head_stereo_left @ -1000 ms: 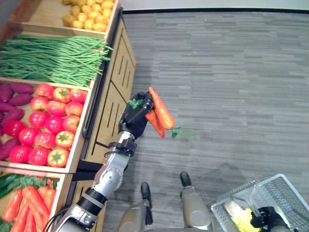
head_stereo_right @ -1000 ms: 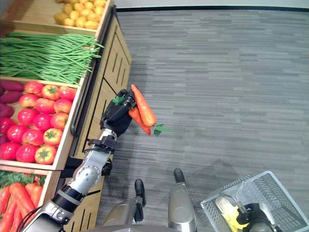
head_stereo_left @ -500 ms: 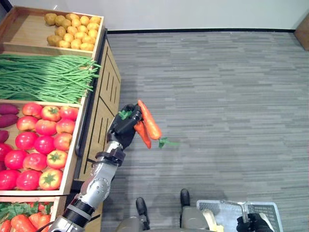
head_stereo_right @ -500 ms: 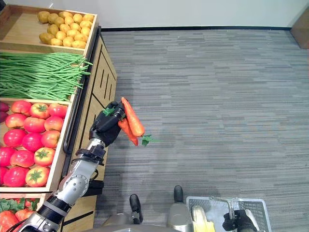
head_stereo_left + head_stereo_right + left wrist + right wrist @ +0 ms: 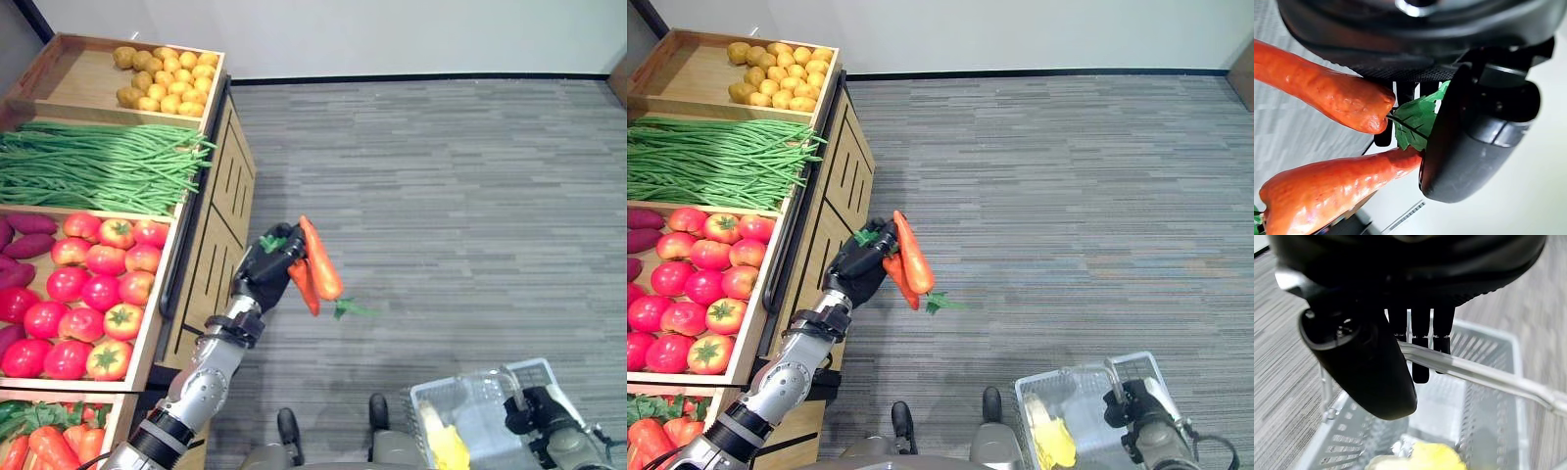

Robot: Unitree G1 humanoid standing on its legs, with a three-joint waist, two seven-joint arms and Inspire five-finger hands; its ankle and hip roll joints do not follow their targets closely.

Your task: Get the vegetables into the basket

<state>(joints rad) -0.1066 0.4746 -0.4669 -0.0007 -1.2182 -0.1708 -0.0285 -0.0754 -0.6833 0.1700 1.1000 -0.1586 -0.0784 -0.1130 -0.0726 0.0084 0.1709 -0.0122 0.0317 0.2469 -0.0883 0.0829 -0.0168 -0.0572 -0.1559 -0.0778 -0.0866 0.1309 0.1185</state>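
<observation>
Left hand clamps two carrots; right hand seemingly grips the basket handle. Carry carrots over the basket before letting go.

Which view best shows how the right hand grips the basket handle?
The right wrist view: the right hand's fingers curl over the basket handle from close up. Both eye views show the hand at the basket's rim, small and near the picture's lower edge.

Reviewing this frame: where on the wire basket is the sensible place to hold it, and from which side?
By its thin handle bar, from above: the bar arches over the open basket, so fingers can curl round it, as the right hand does. The mesh walls offer no comparable hold.
</observation>
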